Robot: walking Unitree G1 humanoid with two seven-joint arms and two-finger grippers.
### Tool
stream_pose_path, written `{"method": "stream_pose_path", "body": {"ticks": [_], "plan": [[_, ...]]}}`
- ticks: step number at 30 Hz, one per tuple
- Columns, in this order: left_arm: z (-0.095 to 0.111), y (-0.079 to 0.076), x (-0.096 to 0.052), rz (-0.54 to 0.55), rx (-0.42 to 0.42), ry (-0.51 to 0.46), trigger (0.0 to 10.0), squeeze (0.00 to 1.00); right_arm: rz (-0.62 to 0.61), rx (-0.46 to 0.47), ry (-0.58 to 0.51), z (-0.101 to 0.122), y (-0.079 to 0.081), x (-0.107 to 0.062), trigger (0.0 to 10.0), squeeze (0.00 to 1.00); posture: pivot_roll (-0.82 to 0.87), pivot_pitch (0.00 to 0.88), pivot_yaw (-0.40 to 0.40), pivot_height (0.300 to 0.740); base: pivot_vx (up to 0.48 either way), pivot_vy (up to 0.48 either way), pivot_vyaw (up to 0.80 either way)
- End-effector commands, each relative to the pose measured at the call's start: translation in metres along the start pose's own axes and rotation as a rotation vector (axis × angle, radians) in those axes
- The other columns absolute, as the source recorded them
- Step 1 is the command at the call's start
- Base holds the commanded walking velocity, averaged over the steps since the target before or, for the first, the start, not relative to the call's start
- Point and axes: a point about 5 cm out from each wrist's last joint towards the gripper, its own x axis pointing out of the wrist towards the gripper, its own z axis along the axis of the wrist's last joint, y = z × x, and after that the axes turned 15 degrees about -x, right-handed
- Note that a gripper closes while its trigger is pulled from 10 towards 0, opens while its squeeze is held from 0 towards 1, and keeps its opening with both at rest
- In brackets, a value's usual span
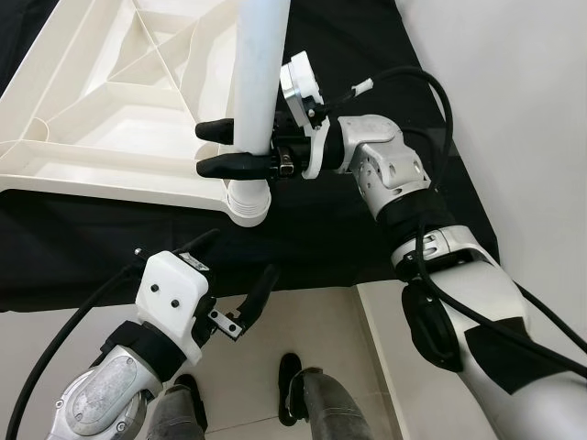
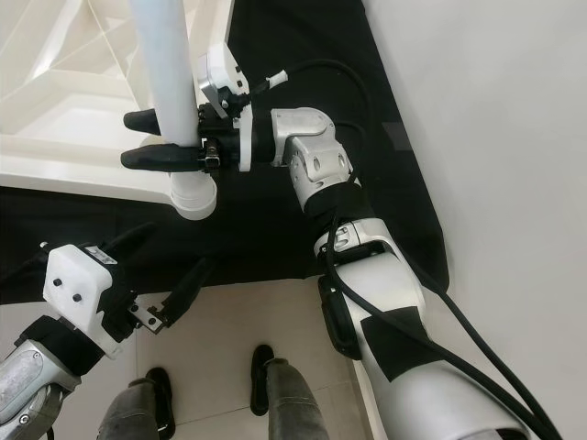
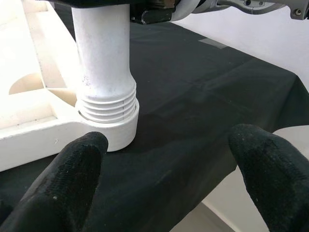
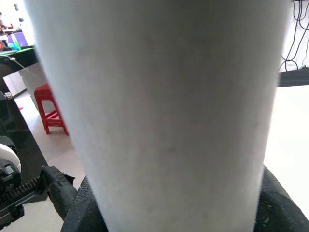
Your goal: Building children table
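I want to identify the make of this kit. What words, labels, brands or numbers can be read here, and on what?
None can be read.
The white table leg, the white tabletop and the black cloth are plain.
The right gripper and left gripper bear no legible marking.

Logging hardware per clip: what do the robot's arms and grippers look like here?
Both arms are silver metal with black joint bands. The right arm has thick black cables looping along it and a white connector near the wrist. Each wrist carries a white plastic housing; the left one shows two small dark screws. The left gripper and right gripper each have two long, rounded black fingers.
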Motion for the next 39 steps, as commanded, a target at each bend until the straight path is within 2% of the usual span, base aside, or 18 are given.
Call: {"method": "stream_pose_path", "body": {"ticks": [1,3,5,6,8,10,11,12,14,19,21,27,28,29,30,34,35,39], "plan": [[0.000,-0.004,-0.003,-0.023,-0.008,0.017,10.0,0.00,-0.108,0.041,0.035,-0.015,0.000,-0.007,0.0,0.00,0.16,0.359,-0.156,0.740,0.000,0.000,0.00],[0.000,-0.004,-0.003,-0.023,-0.008,0.017,10.0,0.00,-0.108,0.041,0.035,-0.015,0.000,-0.007,0.0,0.00,0.16,0.359,-0.156,0.740,0.000,0.000,0.00],[0.000,-0.004,-0.003,-0.022,-0.006,0.017,10.0,0.00,-0.323,0.046,0.134,-0.029,-0.003,-0.025,0.0,0.00,0.16,0.354,-0.150,0.740,0.000,0.000,0.00],[0.000,-0.004,-0.003,-0.022,-0.006,0.017,10.0,0.00,-0.323,0.046,0.134,-0.029,-0.003,-0.025,0.0,0.00,0.16,0.354,-0.150,0.740,0.000,0.000,0.00],[-0.001,-0.003,-0.004,-0.023,-0.008,0.019,10.0,0.00,-0.530,0.056,0.227,-0.044,-0.001,-0.040,0.0,0.00,0.15,0.343,-0.157,0.740,0.000,0.000,0.00],[-0.001,-0.003,-0.004,-0.023,-0.008,0.019,10.0,0.00,-0.530,0.056,0.227,-0.044,-0.001,-0.040,0.0,0.00,0.15,0.343,-0.157,0.740,0.000,0.000,0.00],[-0.002,-0.004,-0.003,-0.030,-0.010,0.022,10.0,0.00,-0.793,0.069,0.347,-0.060,0.003,-0.053,0.0,0.00,0.15,0.345,-0.170,0.740,0.000,0.000,0.00],[-0.002,-0.004,-0.003,-0.030,-0.010,0.022,10.0,0.00,-0.793,0.069,0.347,-0.060,0.003,-0.053,0.0,0.00,0.15,0.345,-0.170,0.740,0.000,0.000,0.00],[-0.003,-0.005,-0.002,-0.043,-0.013,0.023,10.0,0.00,-1.137,0.111,0.522,-0.090,0.045,-0.073,0.0,0.00,0.14,0.344,-0.150,0.740,0.000,0.000,0.00],[-0.003,-0.004,0.000,-0.042,-0.014,0.023,10.0,0.00,-1.203,0.127,0.554,-0.095,0.055,-0.078,0.0,0.00,0.14,0.333,-0.146,0.740,0.000,0.000,0.00],[-0.003,-0.002,0.000,-0.032,-0.012,0.019,10.0,0.00,-1.185,0.107,0.542,-0.091,0.040,-0.075,0.0,0.00,0.14,0.333,-0.152,0.740,0.000,0.000,0.00],[-0.002,0.002,-0.003,-0.007,0.007,0.019,10.0,0.00,-1.157,0.096,0.532,-0.083,0.031,-0.065,0.0,0.00,0.15,0.336,-0.166,0.740,0.000,0.000,0.00],[-0.001,0.004,-0.004,0.001,0.013,0.019,10.0,0.00,-1.145,0.105,0.531,-0.081,0.033,-0.060,2.7,0.00,0.16,0.340,-0.166,0.740,0.000,0.000,0.00],[0.000,0.005,-0.004,0.006,0.016,0.018,10.0,0.00,-1.107,0.114,0.521,-0.079,0.037,-0.053,10.0,0.00,0.15,0.341,-0.165,0.740,0.000,0.000,0.00],[0.000,0.005,-0.004,0.006,0.017,0.017,10.0,0.00,-1.064,0.119,0.510,-0.076,0.041,-0.047,10.0,0.55,0.15,0.341,-0.161,0.740,0.000,0.000,0.00],[0.000,0.005,-0.003,0.005,0.018,0.016,10.0,0.00,-1.036,0.121,0.504,-0.074,0.044,-0.043,10.0,0.55,0.15,0.341,-0.161,0.740,0.000,0.000,0.00],[0.000,0.005,-0.002,0.001,0.017,0.016,10.0,0.00,-0.992,0.139,0.459,-0.071,0.044,-0.039,10.0,1.00,0.15,0.342,-0.160,0.740,0.000,0.000,0.00],[0.000,0.002,-0.001,-0.005,0.012,0.013,10.0,0.00,-0.830,0.130,0.280,-0.057,0.033,-0.034,10.0,0.97,0.16,0.353,-0.169,0.740,0.000,0.000,0.00]]}}
